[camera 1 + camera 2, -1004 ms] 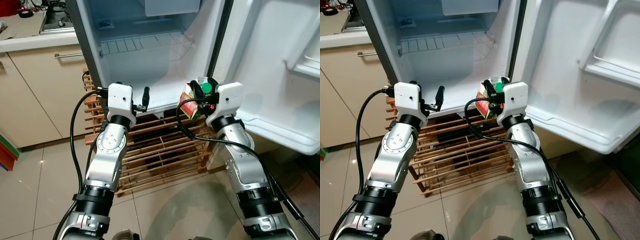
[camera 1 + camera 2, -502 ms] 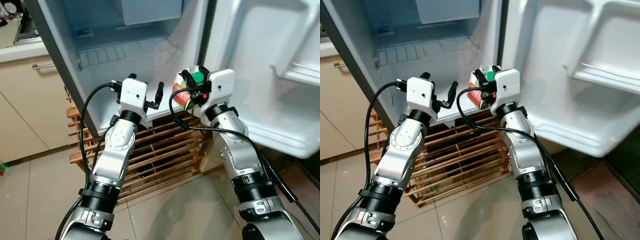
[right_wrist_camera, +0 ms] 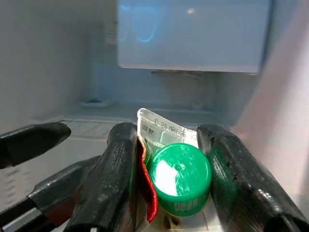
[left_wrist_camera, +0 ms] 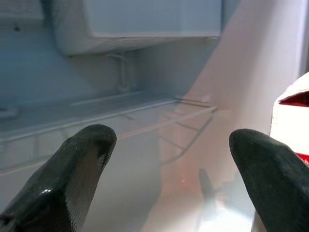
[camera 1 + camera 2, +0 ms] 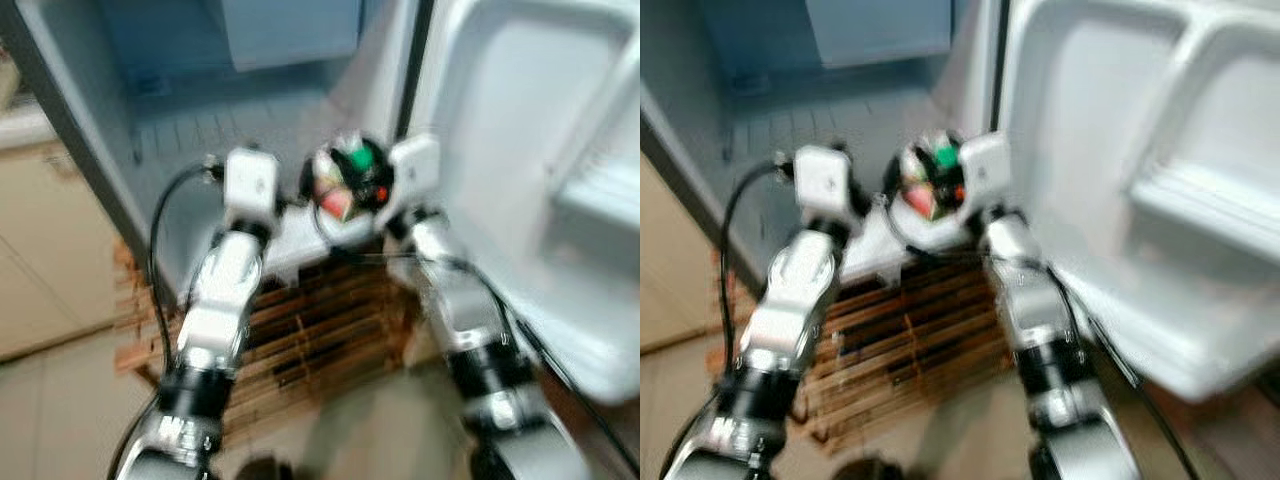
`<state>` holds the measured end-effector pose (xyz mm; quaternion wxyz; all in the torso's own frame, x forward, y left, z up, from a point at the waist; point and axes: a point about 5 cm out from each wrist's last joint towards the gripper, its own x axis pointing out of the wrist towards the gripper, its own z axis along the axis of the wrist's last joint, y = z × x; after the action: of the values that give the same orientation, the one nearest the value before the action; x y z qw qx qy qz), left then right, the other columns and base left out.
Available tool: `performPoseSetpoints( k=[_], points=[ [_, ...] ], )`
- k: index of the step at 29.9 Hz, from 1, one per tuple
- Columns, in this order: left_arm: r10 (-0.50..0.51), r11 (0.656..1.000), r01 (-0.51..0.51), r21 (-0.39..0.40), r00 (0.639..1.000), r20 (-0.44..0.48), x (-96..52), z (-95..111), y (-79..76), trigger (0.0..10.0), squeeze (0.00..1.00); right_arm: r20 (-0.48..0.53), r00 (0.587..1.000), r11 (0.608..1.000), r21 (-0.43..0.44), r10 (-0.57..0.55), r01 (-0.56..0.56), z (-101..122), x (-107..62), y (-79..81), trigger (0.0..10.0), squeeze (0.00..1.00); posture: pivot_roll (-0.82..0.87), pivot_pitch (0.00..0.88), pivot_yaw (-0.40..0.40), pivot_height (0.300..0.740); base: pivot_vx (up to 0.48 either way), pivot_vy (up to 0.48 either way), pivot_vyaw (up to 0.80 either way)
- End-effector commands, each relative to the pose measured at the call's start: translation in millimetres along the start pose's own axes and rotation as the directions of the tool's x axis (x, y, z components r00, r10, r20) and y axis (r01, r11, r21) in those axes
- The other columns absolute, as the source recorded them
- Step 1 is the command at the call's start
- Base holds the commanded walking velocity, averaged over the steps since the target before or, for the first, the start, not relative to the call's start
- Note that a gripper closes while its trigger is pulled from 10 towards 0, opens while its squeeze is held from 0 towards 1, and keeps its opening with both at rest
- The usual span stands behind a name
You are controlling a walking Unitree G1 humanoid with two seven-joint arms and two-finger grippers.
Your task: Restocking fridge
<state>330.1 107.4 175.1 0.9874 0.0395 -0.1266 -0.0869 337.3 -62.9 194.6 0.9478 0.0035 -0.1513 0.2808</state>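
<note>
My right gripper (image 3: 166,169) is clamped on the carton (image 3: 159,145), fingers pressed to either side just below its green cap (image 3: 179,179), at the mouth of the open fridge (image 5: 290,130). My left gripper (image 4: 171,159) hangs empty and spread wide just beside it, the carton's white and red side close off one fingertip (image 4: 270,169). The likeliest trouble, I judge, is those two meeting: my left fingers sit near enough to my right that a careless push forward could knock the carton askew in my grip. The head views are blurred, so I trust the distances little. Ahead of both jaws the wire shelf (image 4: 145,116) runs across with open room above it, and a pale box (image 3: 193,34) hangs higher still. The open door (image 5: 540,200) stands close on my right gripper's outer side, leaving little slack there.
</note>
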Motion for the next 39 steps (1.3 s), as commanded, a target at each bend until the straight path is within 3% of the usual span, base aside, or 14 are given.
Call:
performPoseSetpoints(
  k=[1,9,12,13,18,22,24,27,29,30,34,36,39],
  points=[
    [-0.008,1.0,0.008,-0.006,1.0,0.004,1.5,2.3,-4.9,10.0,0.0,0.002,0.999,0.999,0.0,0.048,-0.048,3.9,8.1,3.7,0.0,0.0,-0.02,0.0,0.02,0.74,0.0,0.0,0.0],
    [-0.004,1.0,0.004,-0.002,1.0,0.003,-0.1,1.8,-3.0,10.0,0.0,-0.026,0.999,0.998,-0.054,0.041,-0.042,0.8,7.7,-5.0,0.0,0.0,0.0,0.0,0.015,0.74,0.0,0.0,0.0],
    [-0.001,1.0,0.001,0.0,1.0,0.001,-0.8,1.4,-2.1,10.0,0.0,-0.041,0.999,0.991,-0.135,0.006,-0.012,-2.0,1.4,-14.9,0.0,0.0,-0.01,0.0,0.016,0.74,0.0,0.0,0.0],
    [0.001,1.0,-0.001,0.0,1.0,-0.001,-1.2,1.0,-1.5,10.0,0.0,-0.059,0.998,0.976,-0.215,-0.036,0.022,-5.5,-6.8,-26.7,0.0,0.0,-0.01,0.0,0.016,0.74,0.0,0.0,0.0],
    [0.001,1.0,-0.001,-0.002,1.0,-0.005,-1.1,0.3,-1.3,10.0,0.0,-0.086,0.988,0.941,-0.326,-0.125,0.09,-9.5,-23.6,-49.9,0.0,0.0,-0.02,0.0,0.019,0.74,0.0,0.0,0.0],
    [-0.006,1.0,0.006,-0.005,1.0,-0.008,-0.3,-0.1,-3.0,10.0,0.0,-0.108,0.964,0.867,-0.469,-0.242,0.165,-10.2,-42.7,-76.7,0.0,0.0,-0.03,0.0,0.023,0.74,0.0,0.0,0.0],
    [-0.008,1.0,0.008,-0.005,1.0,-0.009,-0.2,-0.2,-3.4,10.0,0.0,-0.107,0.959,0.85,-0.495,-0.263,0.178,-10.0,-45.7,-81.2,0.0,0.0,-0.03,0.0,0.023,0.74,0.0,0.0,0.0],
    [-0.006,1.0,0.006,-0.002,1.0,-0.018,0.3,-1.7,-3.9,10.0,0.0,-0.07,0.958,0.86,-0.463,-0.277,0.215,-3.7,-43.7,-81.3,0.0,0.0,-0.04,0.0,0.028,0.74,0.0,0.0,0.0],
    [-0.008,1.0,0.008,0.002,1.0,-0.024,0.7,-2.5,-5.0,10.0,0.0,-0.036,0.976,0.908,-0.377,-0.213,0.184,1.0,-32.7,-61.5,0.0,0.0,-0.04,0.0,0.029,0.74,0.0,0.0,0.0],
    [-0.008,1.0,0.008,0.002,1.0,-0.024,0.7,-2.5,-5.0,10.0,0.0,-0.036,0.976,0.908,-0.377,-0.213,0.184,1.0,-32.7,-61.5,0.0,0.0,-0.04,0.0,0.029,0.74,0.0,0.0,0.0],
    [-0.006,1.0,0.006,0.007,1.0,-0.028,1.3,-2.7,-4.9,10.0,0.0,-0.039,0.984,0.96,-0.233,-0.171,0.158,-2.6,-24.0,-41.7,0.0,0.0,-0.03,0.0,0.026,0.74,0.0,0.0,0.0],
    [-0.003,1.0,0.003,0.009,1.0,-0.029,1.2,-2.5,-4.0,10.0,0.0,-0.048,0.984,0.958,-0.244,-0.17,0.154,-4.7,-25.4,-41.7,0.0,0.0,-0.02,0.0,0.025,0.74,0.0,0.0,0.0],
    [0.006,1.0,-0.005,0.011,0.999,-0.037,0.3,-3.6,-0.9,10.0,0.0,-0.087,0.975,0.924,-0.345,-0.204,0.162,-12.8,-37.0,-53.3,0.0,0.0,-0.02,0.0,0.027,0.74,0.0,0.0,0.0]
  ],
)
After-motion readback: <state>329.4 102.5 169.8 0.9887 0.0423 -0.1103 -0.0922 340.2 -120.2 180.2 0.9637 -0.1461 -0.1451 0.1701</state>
